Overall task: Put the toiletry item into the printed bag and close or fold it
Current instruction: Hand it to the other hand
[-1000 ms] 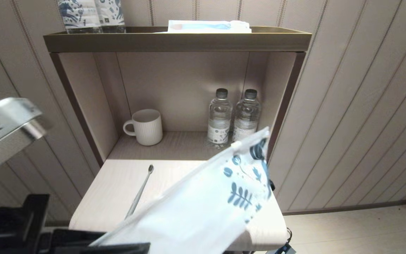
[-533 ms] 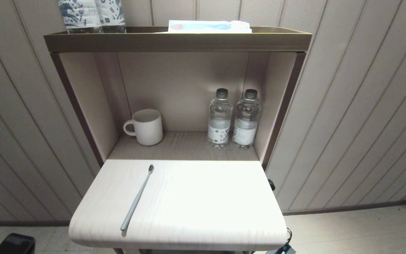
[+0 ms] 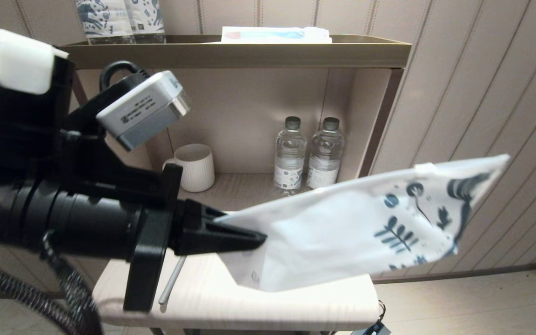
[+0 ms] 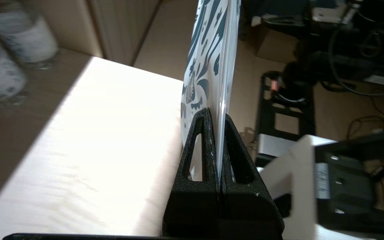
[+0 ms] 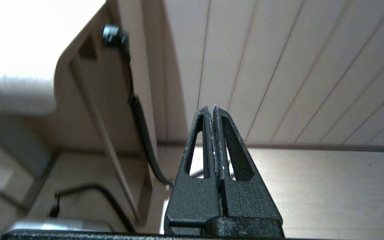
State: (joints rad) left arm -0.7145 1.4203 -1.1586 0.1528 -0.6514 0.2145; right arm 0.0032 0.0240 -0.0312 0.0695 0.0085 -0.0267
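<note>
Left gripper (image 3: pixel 254 242), fingers clamped on one end of the printed bag (image 3: pixel 361 228), holds it edge-up above the pale wooden table (image 3: pixel 296 307), mid-frame. One toothbrush (image 3: pixel 171 284) lies on the table below the fingers, lower left. Behind: one mug (image 3: pixel 196 166), two bottles (image 3: pixel 290 156). Right gripper (image 5: pixel 214 111), pressed together and empty, sits beside the panelled wall (image 3: pixel 482 93).

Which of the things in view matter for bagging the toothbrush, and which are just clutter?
Job:
- bag, clamped by left gripper, held above the table
- toothbrush, lying on the table

Clutter:
- mug
- two bottles
- packs on top shelf

Right gripper: shut, empty, near table level.
</note>
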